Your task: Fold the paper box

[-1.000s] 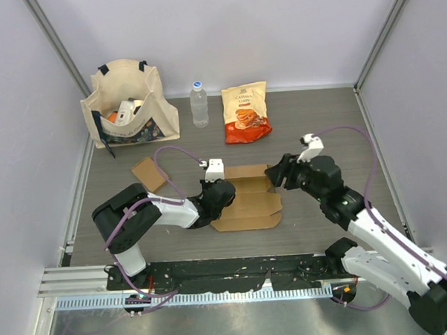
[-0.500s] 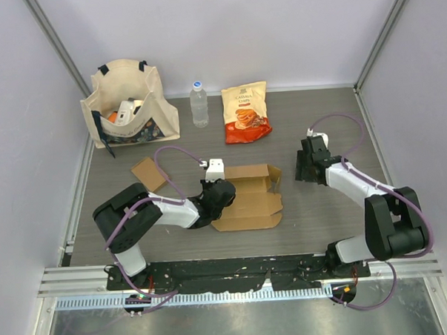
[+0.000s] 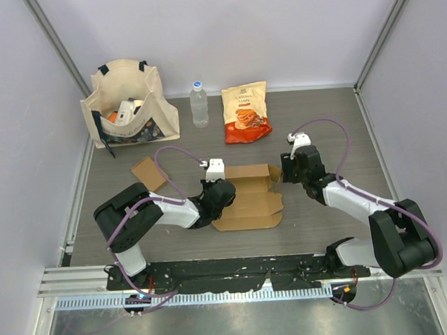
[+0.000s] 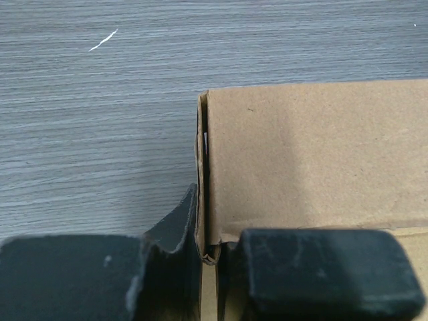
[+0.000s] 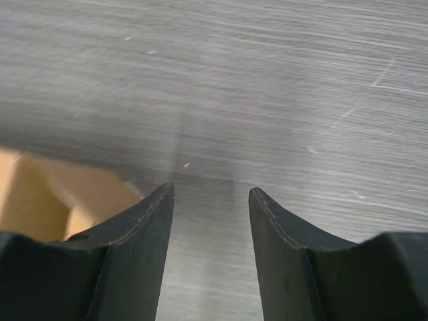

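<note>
While L gripper [image 4: 200, 267] pinches its wall, brown paper box [image 3: 251, 196] partly folded; R gripper [image 5: 210, 221] half open.

Seen from above: left arm [image 3: 147, 208] and right arm [image 3: 358, 202], alike in build, with glossy black rounded housings at the joints and white shells along the links. Looped from wrist to lower link, a thin purple cable on the left [image 3: 174, 147] and its twin on the right [image 3: 327, 121]. Capped at each wrist by a small white camera block, left [image 3: 214, 168] and right [image 3: 302, 139]. Up close, matte black left fingers [image 4: 314, 277], blocky with rounded corners, flecked with pale scuffs. Matte black right fingers [image 5: 127, 261] too, tapering to curved tips, finely textured, with a faint sheen along the inner edges.
</note>
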{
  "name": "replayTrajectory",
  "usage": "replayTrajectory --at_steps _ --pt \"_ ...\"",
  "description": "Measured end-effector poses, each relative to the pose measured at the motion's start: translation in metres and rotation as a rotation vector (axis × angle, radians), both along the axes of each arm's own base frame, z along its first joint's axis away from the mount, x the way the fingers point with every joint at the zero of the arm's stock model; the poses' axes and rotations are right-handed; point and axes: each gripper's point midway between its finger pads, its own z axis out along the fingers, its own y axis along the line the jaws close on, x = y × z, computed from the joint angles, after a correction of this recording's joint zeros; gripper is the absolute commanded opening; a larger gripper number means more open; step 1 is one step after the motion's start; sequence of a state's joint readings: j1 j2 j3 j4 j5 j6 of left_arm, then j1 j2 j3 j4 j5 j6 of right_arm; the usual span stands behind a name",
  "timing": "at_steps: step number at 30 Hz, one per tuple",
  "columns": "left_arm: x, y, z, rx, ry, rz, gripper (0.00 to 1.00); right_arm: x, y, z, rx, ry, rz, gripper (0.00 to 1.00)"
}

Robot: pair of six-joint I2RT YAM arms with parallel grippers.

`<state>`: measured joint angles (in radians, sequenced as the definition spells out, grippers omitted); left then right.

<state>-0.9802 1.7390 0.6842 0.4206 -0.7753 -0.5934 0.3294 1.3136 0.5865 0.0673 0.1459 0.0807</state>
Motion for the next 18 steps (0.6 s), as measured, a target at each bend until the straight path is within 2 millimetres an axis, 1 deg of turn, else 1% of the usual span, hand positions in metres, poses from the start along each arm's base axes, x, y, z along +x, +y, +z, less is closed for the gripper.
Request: replayTrajectory --at_steps 4,5,9,12,16,18 --pt "0.000 0.000 0.000 0.000 0.000 0.000 0.00 -0.019 0.024 0.008 0.033 -0.031 0.097 0.53" --pt "0.000 0.000 0.000 0.001 -0.001 -0.001 0.00 -0.023 0.033 0.012 0.041 -0.044 0.124 0.53" --pt "0.000 0.000 0.000 0.001 -0.001 -0.002 0.00 -0.034 0.055 0.032 0.071 -0.096 0.194 0.53" --pt "0.000 0.000 0.000 0.001 -0.001 -0.001 0.00 -0.040 0.059 0.039 0.082 -0.109 0.207 0.53" --pt "0.000 0.000 0.000 0.001 -0.001 -0.002 0.00 -0.043 0.059 0.028 0.073 -0.047 0.196 0.52" --pt "0.000 0.000 0.000 0.001 -0.001 -0.002 0.00 -0.046 0.059 0.022 0.072 -0.009 0.189 0.50"
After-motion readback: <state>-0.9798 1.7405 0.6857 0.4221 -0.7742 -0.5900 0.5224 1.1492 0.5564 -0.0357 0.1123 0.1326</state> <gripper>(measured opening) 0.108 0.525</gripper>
